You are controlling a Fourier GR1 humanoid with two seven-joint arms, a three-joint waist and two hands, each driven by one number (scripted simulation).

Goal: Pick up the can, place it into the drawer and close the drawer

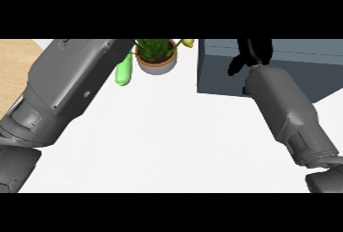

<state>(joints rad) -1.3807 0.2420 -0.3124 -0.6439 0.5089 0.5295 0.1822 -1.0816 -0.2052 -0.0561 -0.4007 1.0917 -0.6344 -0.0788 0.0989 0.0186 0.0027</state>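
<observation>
No can shows anywhere in the head view. The dark blue-grey drawer unit (295, 68) stands at the upper right of the white counter, and I cannot tell whether its drawer is open or closed. My right forearm runs up from the lower right, and my right hand (250, 50) lies over the unit's top near its left side, partly cut off by the view's upper edge. My left forearm (64, 86) crosses the left side toward the top. Its hand lies beyond the view's edge.
A potted plant in a white pot (157, 56) stands at the top centre. A green elongated object (123, 73) lies beside it, against my left forearm. A wooden surface (17, 68) borders the counter at the left.
</observation>
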